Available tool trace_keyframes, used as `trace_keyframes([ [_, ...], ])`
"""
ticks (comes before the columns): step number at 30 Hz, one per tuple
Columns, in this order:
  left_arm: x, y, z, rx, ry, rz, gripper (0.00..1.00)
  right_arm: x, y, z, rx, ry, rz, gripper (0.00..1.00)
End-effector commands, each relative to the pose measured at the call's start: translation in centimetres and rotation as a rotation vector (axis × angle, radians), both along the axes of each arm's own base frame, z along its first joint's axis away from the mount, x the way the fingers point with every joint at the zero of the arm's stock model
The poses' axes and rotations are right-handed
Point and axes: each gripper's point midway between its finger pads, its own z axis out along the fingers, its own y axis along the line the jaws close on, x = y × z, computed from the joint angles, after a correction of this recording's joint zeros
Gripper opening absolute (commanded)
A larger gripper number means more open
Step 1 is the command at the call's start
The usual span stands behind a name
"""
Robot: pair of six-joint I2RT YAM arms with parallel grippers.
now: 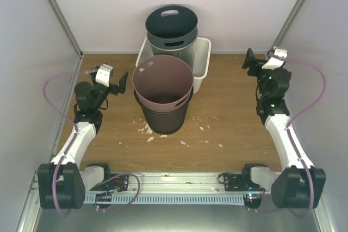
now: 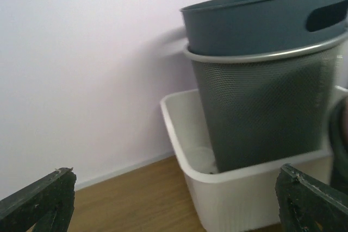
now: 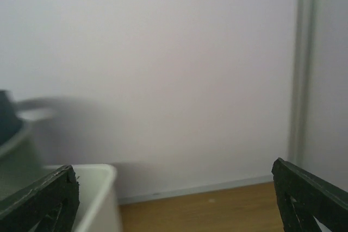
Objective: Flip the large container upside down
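Observation:
A mauve bucket (image 1: 163, 82) stands upright, nested in a black bucket (image 1: 162, 119), at the table's middle. Behind it a dark grey bucket (image 1: 171, 23) sits nested in a grey mesh bin (image 1: 173, 50), upright inside a white tub (image 1: 202, 61). My left gripper (image 1: 120, 82) is open and empty, just left of the mauve bucket's rim and not touching it. My right gripper (image 1: 250, 61) is open and empty at the far right, apart from the tub. The left wrist view shows the grey bucket (image 2: 261, 23), mesh bin (image 2: 261, 112) and tub (image 2: 239, 194) ahead of the open left gripper (image 2: 176, 194).
Small white crumbs (image 1: 147, 131) lie scattered on the wooden table (image 1: 228, 134) around the black bucket's base. White walls close the back and sides. The right wrist view shows the back wall, the tub's corner (image 3: 100, 188) and the open right gripper (image 3: 174, 188).

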Motion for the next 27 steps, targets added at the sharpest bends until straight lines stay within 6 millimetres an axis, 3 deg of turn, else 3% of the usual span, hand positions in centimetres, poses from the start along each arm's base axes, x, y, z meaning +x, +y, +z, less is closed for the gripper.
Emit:
trace_keyframes([
  [1, -2.9, -2.1, -0.4, 0.000, 0.118, -0.127, 0.99, -2.1, 3.9, -1.9, 0.294, 0.230, 0.176, 0.96],
  [5, -4.6, -2.7, 1.7, 0.016, 0.134, -0.162, 0.99, -5.3, 8.0, -0.2, 0.532, 0.304, 0.352, 0.95],
  [11, -9.6, -3.6, 5.1, 0.092, 0.003, -0.202, 0.99, -11.9, 13.9, 3.1, 0.868, 0.304, 0.677, 0.91],
  [14, -11.4, -4.5, 4.6, 0.083, 0.019, -0.262, 0.99, -15.1, 16.4, 4.1, 0.991, 0.304, 0.790, 0.91],
  [17, -11.9, -4.9, 3.4, 0.059, 0.057, -0.289, 0.99, -17.5, 19.1, 4.4, 1.073, 0.338, 0.882, 0.91],
  [23, -11.4, -5.9, 2.4, -0.015, 0.126, -0.338, 0.98, -19.7, 26.2, 1.8, 1.171, 0.508, 1.001, 0.92],
  [27, -10.9, -7.0, 2.4, -0.019, 0.141, -0.358, 0.97, -20.6, 27.8, 2.6, 1.162, 0.522, 1.000, 0.92],
])
